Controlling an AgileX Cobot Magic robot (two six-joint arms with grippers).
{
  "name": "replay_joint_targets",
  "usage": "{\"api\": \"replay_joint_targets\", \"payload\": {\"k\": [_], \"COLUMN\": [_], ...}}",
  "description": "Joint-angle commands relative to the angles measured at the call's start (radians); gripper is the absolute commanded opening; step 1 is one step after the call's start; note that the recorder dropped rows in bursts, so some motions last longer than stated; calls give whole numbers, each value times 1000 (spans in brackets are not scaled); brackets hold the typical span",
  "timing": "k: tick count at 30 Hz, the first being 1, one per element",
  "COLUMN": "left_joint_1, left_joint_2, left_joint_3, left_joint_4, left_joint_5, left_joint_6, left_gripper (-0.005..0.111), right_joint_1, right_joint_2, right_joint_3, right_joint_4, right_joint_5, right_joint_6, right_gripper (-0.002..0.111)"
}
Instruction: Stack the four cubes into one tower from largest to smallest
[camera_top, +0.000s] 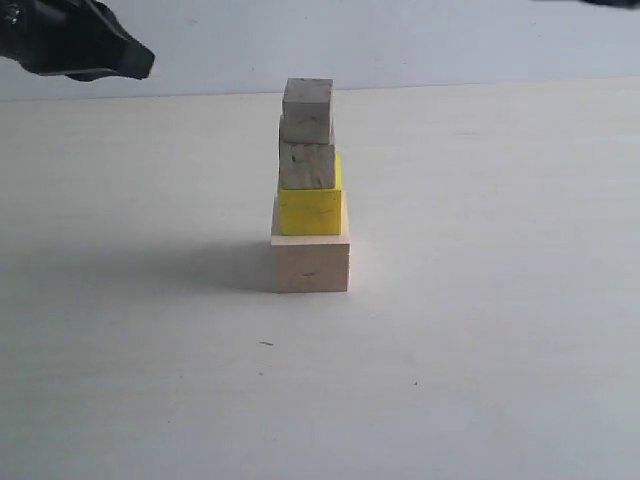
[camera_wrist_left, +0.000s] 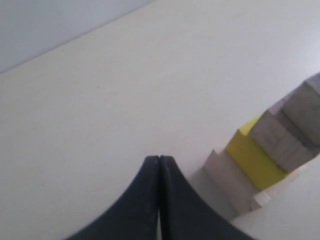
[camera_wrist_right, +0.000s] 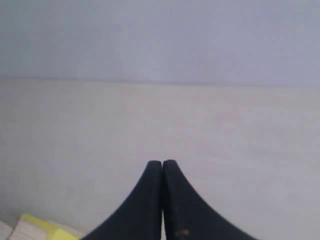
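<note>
High at the upper left of the exterior view, well apart from the tower (camera_top: 310, 190): left gripper (camera_top: 143, 60), black, tip pointing toward the middle. Jaws pressed flat together in the left wrist view, gripping nothing. Hangs above bare table (camera_top: 500, 330), tower off to one side. Right gripper (camera_wrist_right: 162, 163) also closed tight and empty; near it only a yellow corner and a pale edge. Tower upright at the table's middle: big cube (camera_top: 311, 265) of pale wood as base, yellow cube (camera_top: 310, 212) on it, then lower small cube (camera_top: 307, 167), then top small cube (camera_top: 307, 108), a little turned. Table matte, off-white, with a few tiny dark specks. Behind it, plain pale bluish wall (camera_top: 420, 40).
</note>
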Motion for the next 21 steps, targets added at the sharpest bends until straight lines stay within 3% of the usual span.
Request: {"api": "replay_joint_targets", "payload": {"k": [1,5,9,21], "left_joint_1": [14,12,12,12], "left_joint_2": [-82,-168,-293,-357], "left_joint_3": [142,202,211,354], "left_joint_4": [-81,-106,-108,-216], "left_joint_5": [-182,-258,-271,-283], "left_joint_6": [1,4,4,26], "left_gripper": [0,0,0,0], "right_joint_1": [-4,-4,-4,-4], "right_joint_2": [-160,-301,-412,-416], "right_joint_3": [86,241,320,322], "right_joint_4": [-18,23,290,269], "right_joint_5": [-111,-196,-158,63], "right_joint_6": [-35,-186,-427,-430], "right_gripper": [0,0,0,0]}}
